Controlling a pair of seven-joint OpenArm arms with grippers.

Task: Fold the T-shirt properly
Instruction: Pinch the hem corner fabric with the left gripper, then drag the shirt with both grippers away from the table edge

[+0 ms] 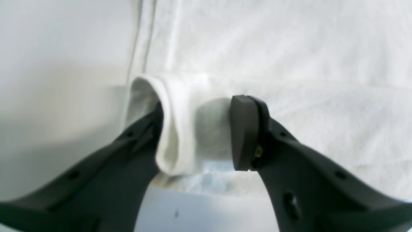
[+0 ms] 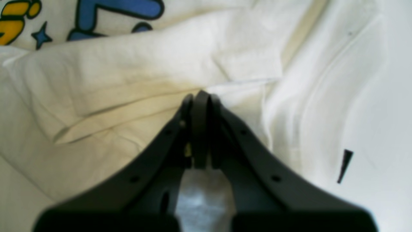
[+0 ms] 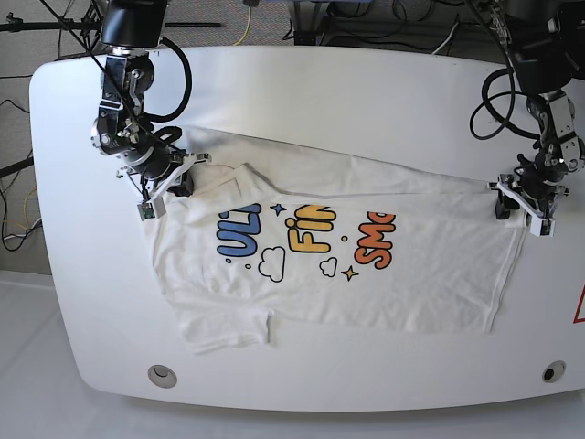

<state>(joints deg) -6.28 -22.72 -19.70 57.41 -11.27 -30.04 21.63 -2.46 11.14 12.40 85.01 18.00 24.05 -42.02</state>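
Observation:
The white T-shirt lies spread print-up across the table, with blue, yellow and orange lettering on the chest. At its upper left corner in the base view, my right gripper is shut on the cloth near the sleeve. The right wrist view shows those fingertips pressed together on puckered T-shirt fabric. My left gripper sits at the shirt's far right hem corner. In the left wrist view it stands open, a rolled fold of T-shirt hem leaning against one finger, apart from the other pad.
The white table has rounded edges and two round fittings near its front edge. Cables and stands crowd the back. A red mark shows at the right edge, and a small black mark lies beside the shirt.

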